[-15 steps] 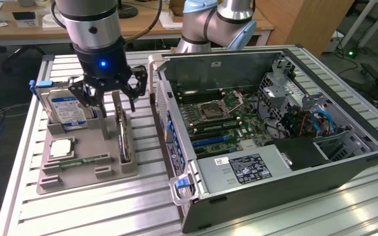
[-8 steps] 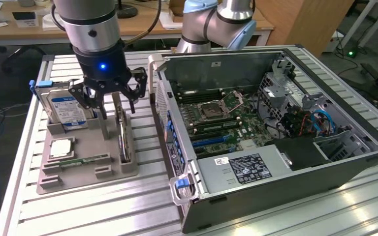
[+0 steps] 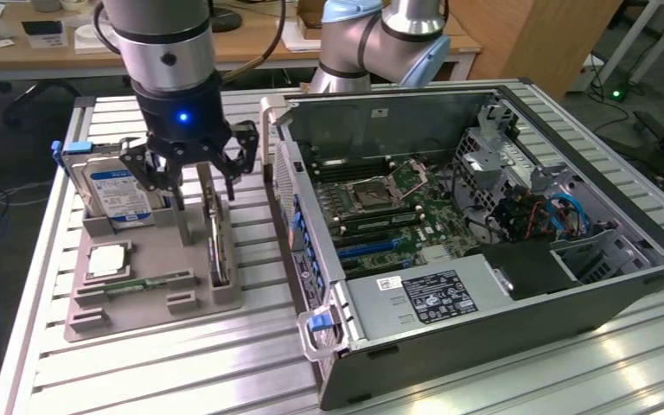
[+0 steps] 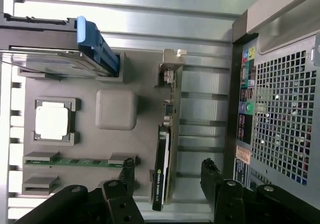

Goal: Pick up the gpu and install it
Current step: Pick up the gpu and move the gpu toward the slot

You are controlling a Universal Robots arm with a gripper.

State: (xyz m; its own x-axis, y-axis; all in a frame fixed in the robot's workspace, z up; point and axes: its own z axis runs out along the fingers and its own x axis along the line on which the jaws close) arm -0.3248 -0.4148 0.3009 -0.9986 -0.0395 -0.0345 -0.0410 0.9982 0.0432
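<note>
My pincer (image 3: 194, 183) hangs spread wide over the thin black gpu card (image 3: 213, 233) with its silver bracket, standing on edge in the grey tray (image 3: 136, 311) at the exterior view's left of the open case (image 3: 482, 346). Closing off-centre could, I judge, tip it.

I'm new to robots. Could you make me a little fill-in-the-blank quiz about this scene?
The hand hovers over the gpu with its fingers ____.
The gpu stands on its ____ in the grey holder.
The hard drive carries a label that is ____ and white.
Missing words: open, edge, blue.
</note>
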